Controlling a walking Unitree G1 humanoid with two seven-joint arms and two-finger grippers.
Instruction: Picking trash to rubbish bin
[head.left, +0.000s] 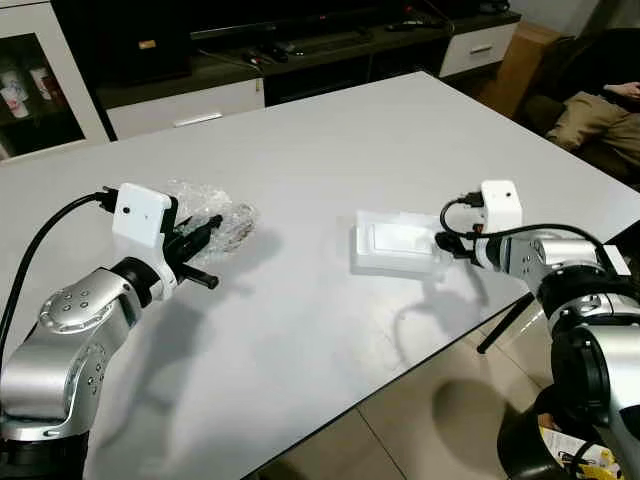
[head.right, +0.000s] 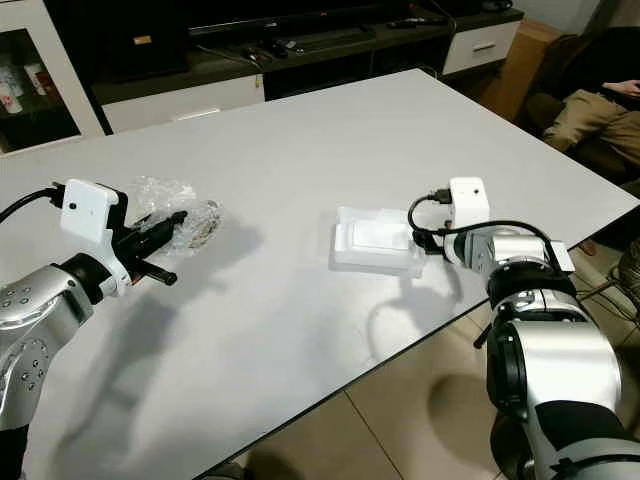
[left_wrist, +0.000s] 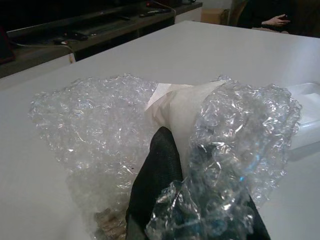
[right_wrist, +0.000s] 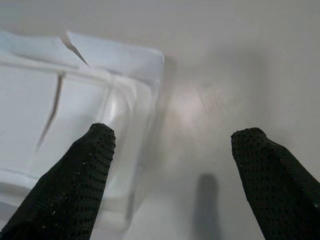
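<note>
Left gripper (head.left: 205, 228), left of frame, clamped on crumpled bubble wrap (head.left: 222, 215) above the white table (head.left: 330, 140); right gripper (right_wrist: 170, 185) spread apart beside empty white foam tray (head.left: 395, 243) mid-frame.

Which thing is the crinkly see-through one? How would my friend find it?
Look at the big white table, then at the side where the robot's left claw reaches in. Held up off the table there is a crumpled wad of clear bubble wrap with a bit of white paper inside, and the claw's black fingers are pushed into it. Its neighbour, the white foam tray by the right claw, is smooth, flat and solid white.
</note>
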